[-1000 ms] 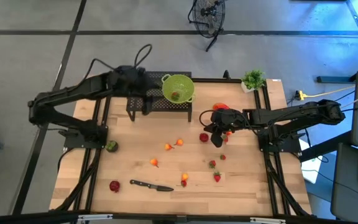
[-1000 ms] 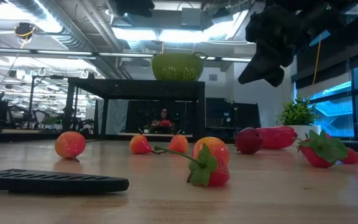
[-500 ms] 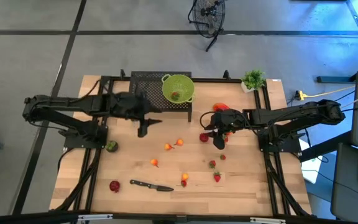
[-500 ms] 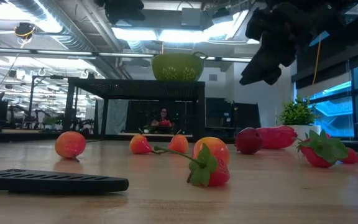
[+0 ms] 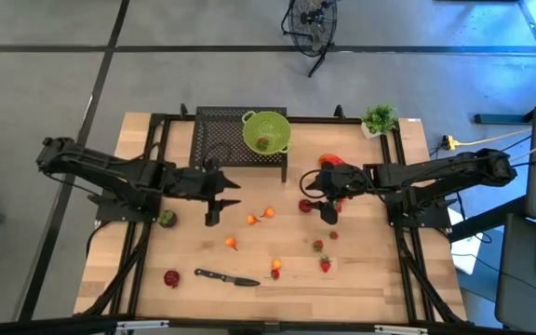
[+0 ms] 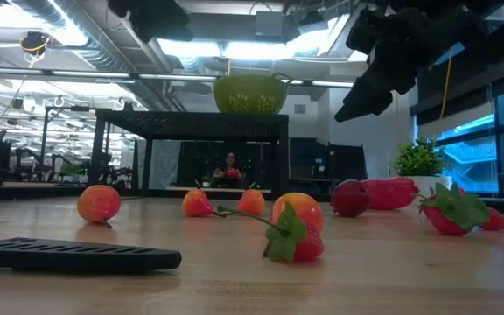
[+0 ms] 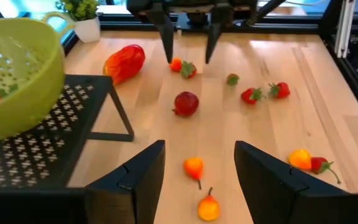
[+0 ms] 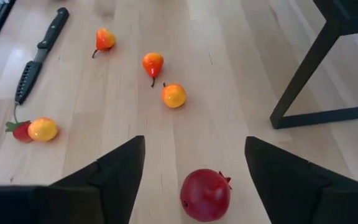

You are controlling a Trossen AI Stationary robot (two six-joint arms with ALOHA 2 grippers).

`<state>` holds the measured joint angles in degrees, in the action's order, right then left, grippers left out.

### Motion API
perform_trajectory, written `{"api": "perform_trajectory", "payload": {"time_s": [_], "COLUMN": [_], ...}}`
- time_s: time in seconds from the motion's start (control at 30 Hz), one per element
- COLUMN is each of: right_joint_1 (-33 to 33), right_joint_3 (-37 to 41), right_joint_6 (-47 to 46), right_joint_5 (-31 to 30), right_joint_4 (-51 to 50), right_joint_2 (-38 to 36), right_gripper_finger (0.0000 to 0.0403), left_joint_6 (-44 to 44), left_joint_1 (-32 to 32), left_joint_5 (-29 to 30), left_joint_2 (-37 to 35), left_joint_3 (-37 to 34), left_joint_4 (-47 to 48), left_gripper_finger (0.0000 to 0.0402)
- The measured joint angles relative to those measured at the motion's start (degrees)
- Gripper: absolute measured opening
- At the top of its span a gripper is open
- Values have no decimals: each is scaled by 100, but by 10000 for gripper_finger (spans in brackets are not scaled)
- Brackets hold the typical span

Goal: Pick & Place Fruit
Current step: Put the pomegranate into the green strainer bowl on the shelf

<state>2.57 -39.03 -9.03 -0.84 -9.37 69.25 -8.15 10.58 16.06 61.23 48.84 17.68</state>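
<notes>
Right gripper point(image 5: 328, 210) has just spread its fingers, empty, above the red pomegranate point(image 5: 305, 206); grasp pending. Left gripper point(image 5: 214, 210), released, has swung from the colander point(image 5: 266, 131) toward the orange fruit point(image 5: 252, 220)

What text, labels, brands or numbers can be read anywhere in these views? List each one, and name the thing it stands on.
None: no legible word, number, brand or sign shows in any view.
The knife, the green colander, the black rack, the potted plant and the fruit, such as the dark red round one, carry no visible print.
The room behind the table in the low view shows no readable signs.
</notes>
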Motion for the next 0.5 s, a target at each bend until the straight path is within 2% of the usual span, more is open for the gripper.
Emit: {"api": "perform_trajectory", "payload": {"time_s": [0.1,0.33,0.5], "right_joint_1": [160,548,630], "right_joint_3": [-261,-1225,-1556], "right_joint_6": [-37,95,46], "right_joint_5": [-159,-582,-737], "right_joint_4": [-237,-1614,-2287], "right_joint_2": [0,0,0], "right_gripper_finger": [278,259,249], "left_joint_6": [-174,-481,-491], "left_joint_1": [219,661,853], "left_joint_5": [189,655,812], "left_joint_2": [0,0,2], "left_joint_3": [-149,-427,-540], "left_joint_4": [-150,-299,-577], "left_gripper_finger": [188,188,188]}}
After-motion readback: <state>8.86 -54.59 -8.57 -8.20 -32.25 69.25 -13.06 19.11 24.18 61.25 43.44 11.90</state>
